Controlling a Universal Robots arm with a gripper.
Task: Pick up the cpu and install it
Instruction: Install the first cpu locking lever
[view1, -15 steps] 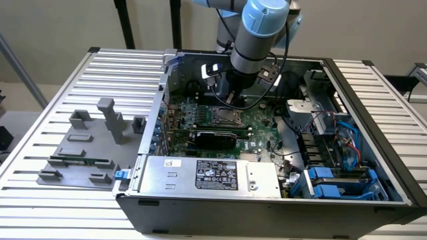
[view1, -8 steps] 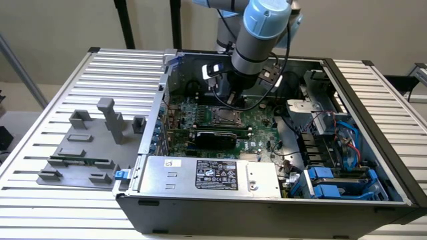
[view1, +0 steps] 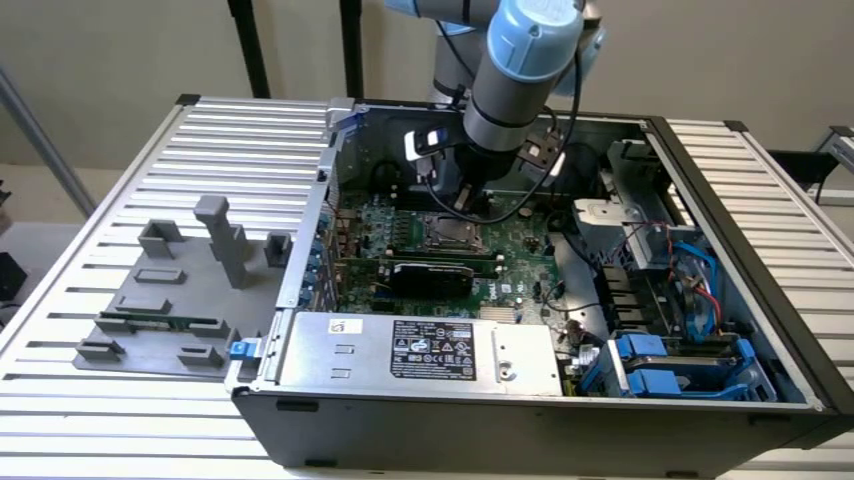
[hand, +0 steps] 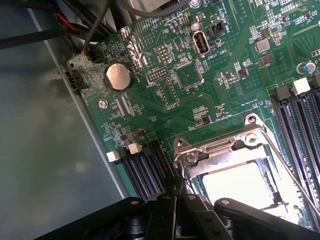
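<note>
In the exterior view the arm (view1: 514, 80) runs off the top edge. Its wrist hides most of the gripper (view1: 467, 205) and the far part of the socket frame (view1: 447, 232). Print on the power supply label (view1: 434, 350) is too small to read. In the wrist view the gripper's dark fingers (hand: 165, 215) and the socket frame are cut by the picture's edge. The pale square (hand: 240, 185) inside the frame is washed out by glare.

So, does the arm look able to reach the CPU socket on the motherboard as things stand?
Probably yes: the end effector hangs just above the CPU socket inside the open case, with nothing visible between them.
</note>
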